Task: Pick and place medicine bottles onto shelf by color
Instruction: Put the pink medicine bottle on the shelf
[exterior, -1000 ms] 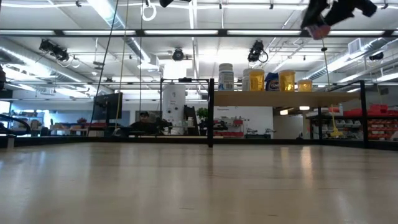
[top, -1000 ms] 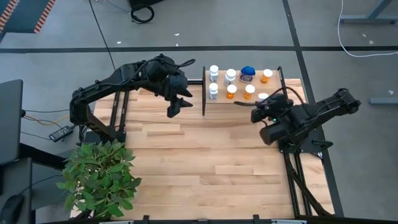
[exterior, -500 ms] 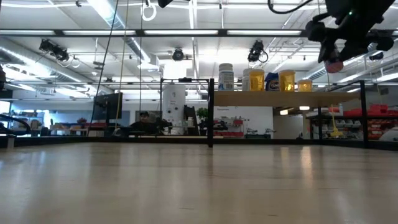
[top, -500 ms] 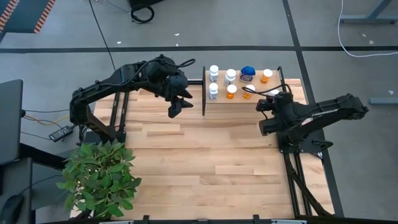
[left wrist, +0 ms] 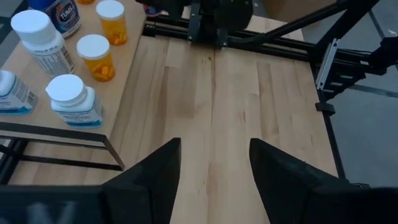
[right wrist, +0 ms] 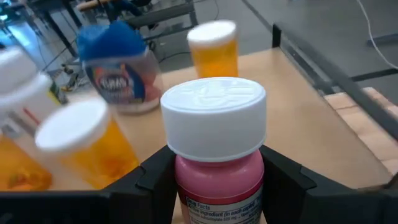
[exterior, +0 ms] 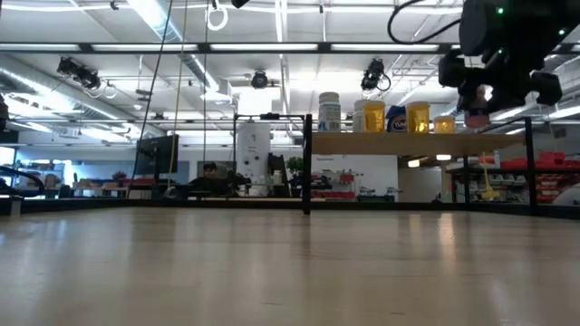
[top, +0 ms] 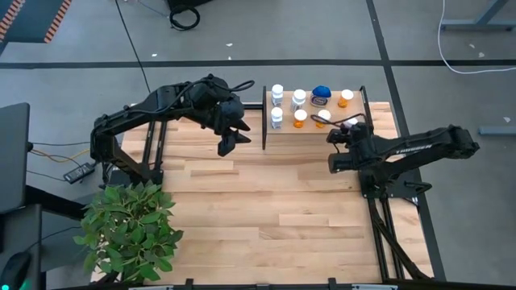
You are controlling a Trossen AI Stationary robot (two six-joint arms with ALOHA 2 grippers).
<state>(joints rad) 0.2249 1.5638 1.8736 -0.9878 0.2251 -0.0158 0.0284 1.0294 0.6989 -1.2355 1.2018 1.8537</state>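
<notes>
The shelf [top: 314,133] stands at the table's far edge, a small wood panel between black rails, well apart from the plant [top: 129,229] at the near left corner. On it the high view shows 7 bottles in 2 rows: 2 white bottles [top: 277,94] at the left end, a third white-capped one beside the squat blue bottle [top: 322,95] in the back row, and orange bottles [top: 300,118] in the middle and at the right.

The right gripper [top: 345,129] hangs over the shelf's front right corner, fingers clamped on a pink bottle [right wrist: 214,168] with a white cap, held upright, long axis vertical. In its wrist view the free panel lies just ahead of the bottle, with an orange bottle and the blue one beyond it; these crowd the spot, so setting down probably wants the bare front right patch, near the right rail [top: 364,105]. In the low view the pink bottle sits level with or slightly above the panel.

The left gripper [top: 227,138] waits over the table left of the shelf, fingers apart and empty, farther from the free spot.
</notes>
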